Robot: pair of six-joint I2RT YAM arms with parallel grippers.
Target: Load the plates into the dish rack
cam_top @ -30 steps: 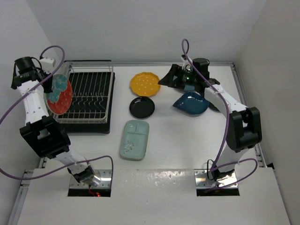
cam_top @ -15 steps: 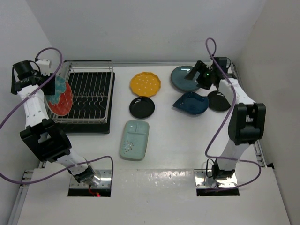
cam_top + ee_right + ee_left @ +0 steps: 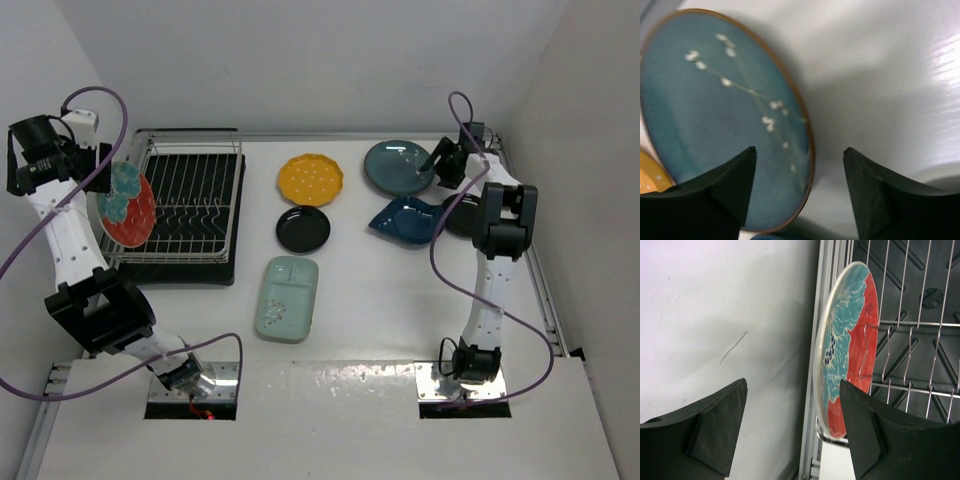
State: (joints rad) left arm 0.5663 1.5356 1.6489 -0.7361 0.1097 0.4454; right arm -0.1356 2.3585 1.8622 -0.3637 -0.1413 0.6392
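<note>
The rectangular silver wire dish rack [image 3: 195,190] holds one glossy red ceramic plate with teal flowers [image 3: 850,350], upright on edge at its left end. A round grey-teal glazed plate [image 3: 725,125] lies flat on the white table [image 3: 400,300]. The left gripper [image 3: 792,385] and right gripper [image 3: 800,150] both gape wide, empty.

No words, labels, brand names, numbers or signs could be read in any view. The only markings were painted decoration. Teal flowers covered the red ceramic plate [image 3: 850,355], which stood in the silver wire dish rack [image 3: 190,195] near the far left corner of the white desk [image 3: 380,300]. Small white sprigs marked the round grey-teal ceramic plate [image 3: 725,125] near the far right corner.
</note>
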